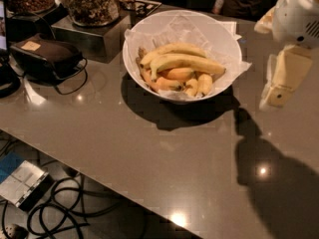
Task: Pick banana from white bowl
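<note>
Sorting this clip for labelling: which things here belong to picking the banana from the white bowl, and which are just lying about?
Job in hand:
long curved pale yellow banana
large round white paper-lined bowl
cream gripper, hanging right of the bowl, apart from it

Lying about:
shorter yellow and orange-tinted bananas
glass jars of nuts
dark brown pouch
black floor cables

Office snack counter point(149, 153): nut jars point(92, 1), white bowl point(131, 69); claw point(281, 81) at right.

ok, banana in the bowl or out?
In. The banana lies atop the pile inside the bowl; the hand hangs beside the bowl, not touching it.
</note>
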Available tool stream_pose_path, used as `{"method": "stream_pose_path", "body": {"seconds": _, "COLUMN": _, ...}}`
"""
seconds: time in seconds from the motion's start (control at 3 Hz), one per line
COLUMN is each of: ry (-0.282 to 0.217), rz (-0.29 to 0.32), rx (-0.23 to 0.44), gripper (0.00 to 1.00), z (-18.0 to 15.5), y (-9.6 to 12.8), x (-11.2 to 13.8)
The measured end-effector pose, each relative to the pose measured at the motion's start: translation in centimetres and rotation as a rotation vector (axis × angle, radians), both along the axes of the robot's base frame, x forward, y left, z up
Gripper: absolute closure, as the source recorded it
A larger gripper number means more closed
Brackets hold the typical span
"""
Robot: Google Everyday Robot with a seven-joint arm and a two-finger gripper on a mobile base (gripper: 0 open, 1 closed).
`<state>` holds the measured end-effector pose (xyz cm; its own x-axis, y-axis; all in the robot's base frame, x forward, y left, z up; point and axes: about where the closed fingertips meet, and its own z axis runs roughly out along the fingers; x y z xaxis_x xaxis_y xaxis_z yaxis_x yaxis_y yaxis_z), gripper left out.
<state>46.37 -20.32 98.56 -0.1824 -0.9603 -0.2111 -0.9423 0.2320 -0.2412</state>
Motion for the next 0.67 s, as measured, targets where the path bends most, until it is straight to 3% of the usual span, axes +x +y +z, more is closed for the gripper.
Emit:
{"method": "stream_pose_path", "body": {"seconds": 0.33, "ry": 0.025, "rz": 0.048, "rx": -0.009, "gripper": 0.00, "z": -0.17, "y": 1.64, "x": 2.51}}
{"method": "stream_pose_path", "body": {"seconds": 0.67, "ry": 0.009, "rz": 0.048, "rx": -0.003, "gripper": 0.00, "z": 0.01, "y": 1.88, "x": 2.78}}
